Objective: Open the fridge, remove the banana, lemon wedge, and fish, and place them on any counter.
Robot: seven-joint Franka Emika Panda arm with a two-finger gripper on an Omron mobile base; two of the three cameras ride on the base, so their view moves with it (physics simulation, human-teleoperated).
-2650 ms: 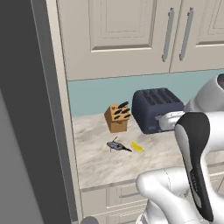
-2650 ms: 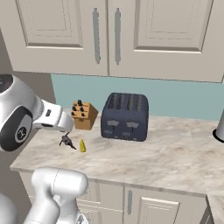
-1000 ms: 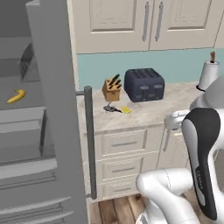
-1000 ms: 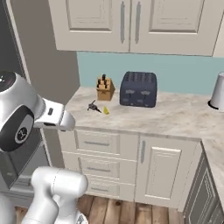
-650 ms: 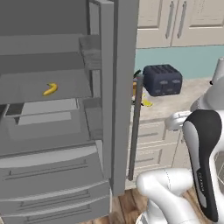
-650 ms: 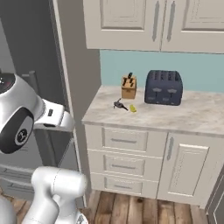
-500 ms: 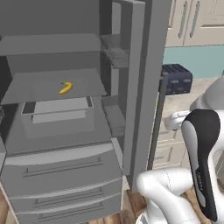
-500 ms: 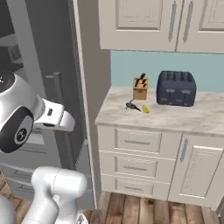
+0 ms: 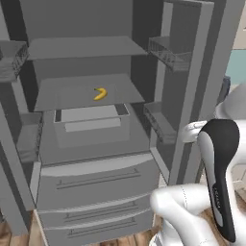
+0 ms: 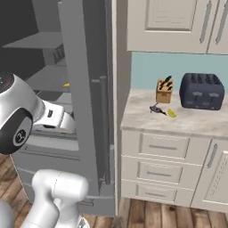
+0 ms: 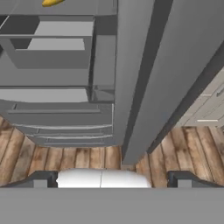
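**Fridge open, banana pending: base now faces the shelves**

Since the earlier frames, the left base view has swung from the table with the toaster to the open fridge; this is camera travel with the base, not movement of the objects. The banana holds its place on the middle shelf, above the clear drawer.

**Step in hand.** By the look of it, the door-opening step is complete. The fish and the lemon wedge lie on the table, just in front of the knife block and left of the toaster. The banana is the one item left to remove.

**Gripper state.** The fingers stand wide apart, with nothing between them.

**Position of banana relative to fingers.** In the hand view the banana sits at the very top edge, left of centre, well apart from the fingers. The hand points down toward the wooden floor and the lower edge of the right door, not at the shelf.

**Next move.**
1. Raise and level the hand toward the middle shelf.
2. Pass left of the open door and its bins.
3. Bring the spread fingers to either side of the banana before closing.
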